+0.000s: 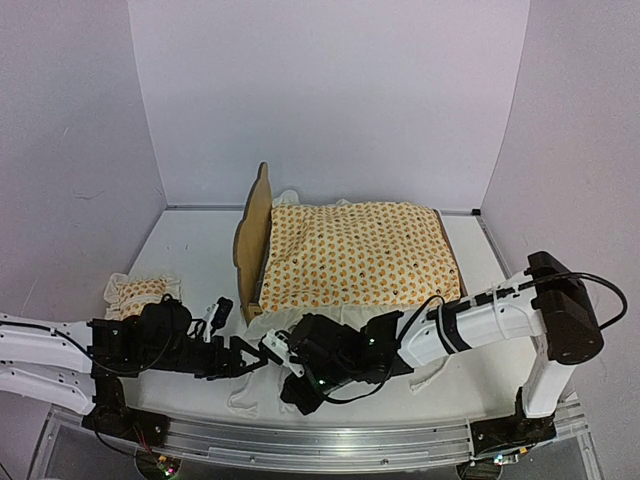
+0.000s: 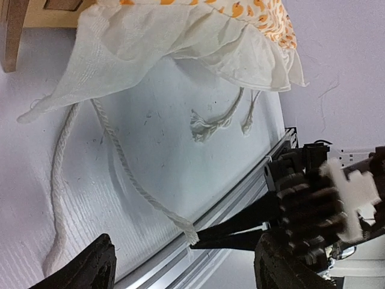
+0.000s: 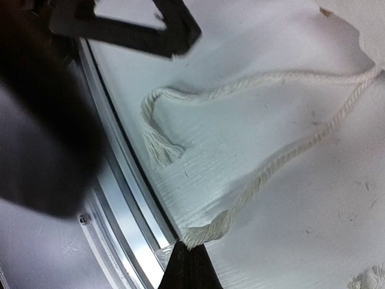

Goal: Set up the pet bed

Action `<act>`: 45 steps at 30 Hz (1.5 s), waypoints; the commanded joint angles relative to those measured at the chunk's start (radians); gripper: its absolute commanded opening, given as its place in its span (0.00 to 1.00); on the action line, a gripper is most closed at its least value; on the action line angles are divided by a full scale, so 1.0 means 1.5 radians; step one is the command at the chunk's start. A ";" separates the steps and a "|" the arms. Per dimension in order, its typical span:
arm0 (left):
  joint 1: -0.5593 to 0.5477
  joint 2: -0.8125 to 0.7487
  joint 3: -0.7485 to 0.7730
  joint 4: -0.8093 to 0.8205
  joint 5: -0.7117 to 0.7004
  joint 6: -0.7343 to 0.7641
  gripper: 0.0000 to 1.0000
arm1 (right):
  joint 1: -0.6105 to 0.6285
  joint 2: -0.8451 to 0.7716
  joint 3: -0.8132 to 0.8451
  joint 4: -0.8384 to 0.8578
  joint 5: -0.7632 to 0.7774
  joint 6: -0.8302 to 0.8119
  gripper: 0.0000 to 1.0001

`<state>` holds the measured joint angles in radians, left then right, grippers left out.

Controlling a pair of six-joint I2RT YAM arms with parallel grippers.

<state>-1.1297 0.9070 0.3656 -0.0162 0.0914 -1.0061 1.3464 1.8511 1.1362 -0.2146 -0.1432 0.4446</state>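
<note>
The pet bed (image 1: 252,225) stands mid-table, its plywood headboard on the left, with an orange-dotted cream cover (image 1: 360,255) lying on it. The cover's ruffled edge (image 2: 180,36) hangs over the near side, and two white tie cords trail from it across the table. My right gripper (image 3: 191,251) is shut on the frayed end of one tie cord (image 3: 283,159) near the table's front rail. In the left wrist view, that cord (image 2: 129,165) ends between the right gripper's dark fingertips (image 2: 207,238). My left gripper (image 2: 186,256) stands open beside it with nothing between its fingers.
A small ruffled pillow (image 1: 140,292) lies at the left of the table. The second tie cord (image 2: 60,174) lies loose on the table, and knotted cord ends (image 2: 204,127) rest under the ruffle. The aluminium front rail (image 3: 123,180) runs close by both grippers.
</note>
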 commanded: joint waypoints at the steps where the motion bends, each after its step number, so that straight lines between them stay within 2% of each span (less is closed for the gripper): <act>1: 0.054 0.075 0.019 0.088 0.141 -0.091 0.77 | 0.001 0.003 0.028 0.087 -0.033 -0.060 0.00; 12: 0.081 0.187 0.056 0.135 0.250 -0.115 0.73 | 0.007 0.013 0.027 0.163 -0.003 -0.114 0.00; 14: 0.081 0.207 0.064 0.141 0.263 -0.105 0.65 | 0.010 0.019 0.034 0.170 0.007 -0.122 0.00; 20: 0.090 0.173 0.046 0.138 0.232 -0.078 0.16 | 0.013 0.027 0.056 0.151 0.036 -0.120 0.00; 22: 0.094 0.140 0.048 0.085 0.188 -0.050 0.01 | 0.013 0.029 0.063 0.114 0.046 -0.104 0.00; 24: 0.094 0.109 0.076 -0.014 0.122 0.000 0.00 | 0.013 0.031 0.070 0.070 0.047 -0.092 0.06; 26: 0.095 0.083 0.118 -0.119 0.027 0.040 0.00 | 0.014 0.041 0.071 0.031 0.050 -0.078 0.30; 29: 0.099 0.053 0.130 -0.171 -0.030 0.064 0.00 | 0.015 0.090 0.109 -0.017 0.031 -0.084 0.53; 33: 0.109 0.061 0.152 -0.199 -0.053 0.089 0.00 | 0.028 0.149 0.200 -0.071 0.035 -0.132 0.65; 39: 0.113 0.104 0.184 -0.248 -0.127 0.141 0.00 | 0.041 0.224 0.304 -0.107 0.027 -0.196 0.70; 45: 0.119 0.101 0.166 -0.255 -0.141 0.140 0.00 | 0.050 0.281 0.374 -0.136 0.041 -0.218 0.69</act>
<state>-0.9607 1.0679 0.5945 -0.3752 -0.0711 -0.8257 1.4109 2.2353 1.6066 -0.3862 -0.0933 0.1696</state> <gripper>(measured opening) 0.016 0.699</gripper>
